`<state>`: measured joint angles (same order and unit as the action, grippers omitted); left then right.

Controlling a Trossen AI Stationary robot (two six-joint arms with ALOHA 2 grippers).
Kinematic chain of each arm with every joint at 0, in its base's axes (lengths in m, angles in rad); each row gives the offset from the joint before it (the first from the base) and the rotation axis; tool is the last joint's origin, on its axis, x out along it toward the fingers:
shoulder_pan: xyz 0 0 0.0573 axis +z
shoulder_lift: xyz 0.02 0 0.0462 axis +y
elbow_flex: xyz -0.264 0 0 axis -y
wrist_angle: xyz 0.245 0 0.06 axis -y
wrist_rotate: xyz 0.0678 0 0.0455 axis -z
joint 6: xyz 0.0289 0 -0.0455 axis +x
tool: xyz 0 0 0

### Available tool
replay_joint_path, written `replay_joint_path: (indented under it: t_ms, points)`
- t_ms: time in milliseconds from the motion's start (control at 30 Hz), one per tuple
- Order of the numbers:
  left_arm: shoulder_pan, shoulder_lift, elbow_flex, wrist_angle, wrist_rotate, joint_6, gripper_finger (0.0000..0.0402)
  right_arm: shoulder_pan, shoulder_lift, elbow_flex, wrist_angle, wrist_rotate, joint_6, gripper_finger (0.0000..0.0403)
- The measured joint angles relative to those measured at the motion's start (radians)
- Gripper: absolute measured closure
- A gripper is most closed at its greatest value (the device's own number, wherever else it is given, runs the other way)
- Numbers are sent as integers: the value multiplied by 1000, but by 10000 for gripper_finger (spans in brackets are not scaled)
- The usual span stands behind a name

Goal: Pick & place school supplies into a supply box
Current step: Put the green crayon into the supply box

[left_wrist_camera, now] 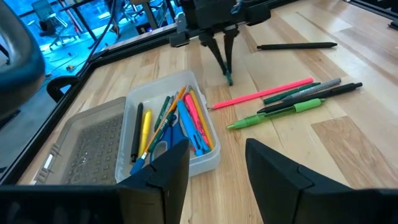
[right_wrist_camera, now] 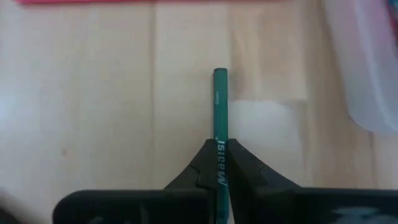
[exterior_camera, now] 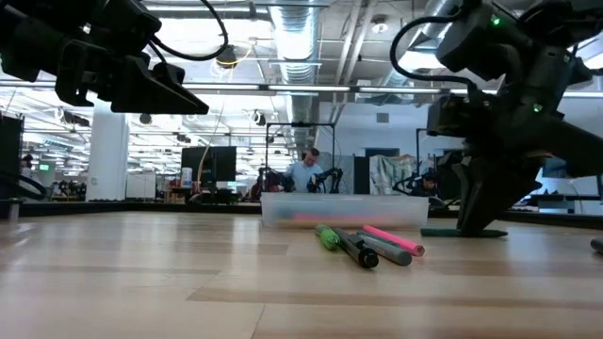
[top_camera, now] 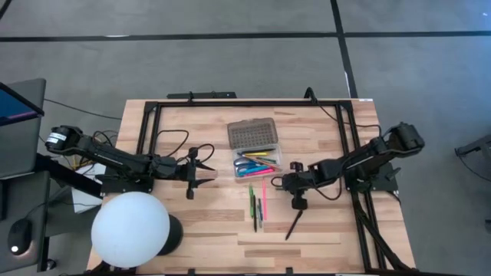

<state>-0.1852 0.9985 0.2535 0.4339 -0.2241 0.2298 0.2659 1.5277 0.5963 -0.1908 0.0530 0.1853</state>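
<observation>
On the wooden worktop [top_camera: 192,222], the right gripper [right_wrist_camera: 220,163] is clenched on a green pen [right_wrist_camera: 220,99] just beside the open box [left_wrist_camera: 205,158], so I'd lift it level and lower it lengthwise among the others, while the left gripper [left_wrist_camera: 217,171] waits released.

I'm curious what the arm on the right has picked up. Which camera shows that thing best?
The right wrist view: the thin dark-green pencil stands clamped in the right gripper, lettering legible. The left wrist view shows it small beneath distant fingers. The low view shows it at the fingertips; the high view shows the gripper but not the pencil clearly.
</observation>
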Motion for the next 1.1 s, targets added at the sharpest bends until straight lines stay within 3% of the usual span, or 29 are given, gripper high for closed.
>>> replay_joint_path:
  t_ms: [167,367,533,633,1100]
  points:
    - [0,0,0,-6,0,0,249,31,4,48,7,-53,-56,402]
    - [0,0,0,-5,0,0,249,66,2,111,14,-17,-142,402]
    - [0,0,0,-5,0,0,249,62,1,178,17,124,-261,401]
    - [0,0,0,-4,0,0,249,28,0,210,20,182,-332,401]
    - [0,0,0,-3,0,9,249,-224,42,247,34,184,-396,399]
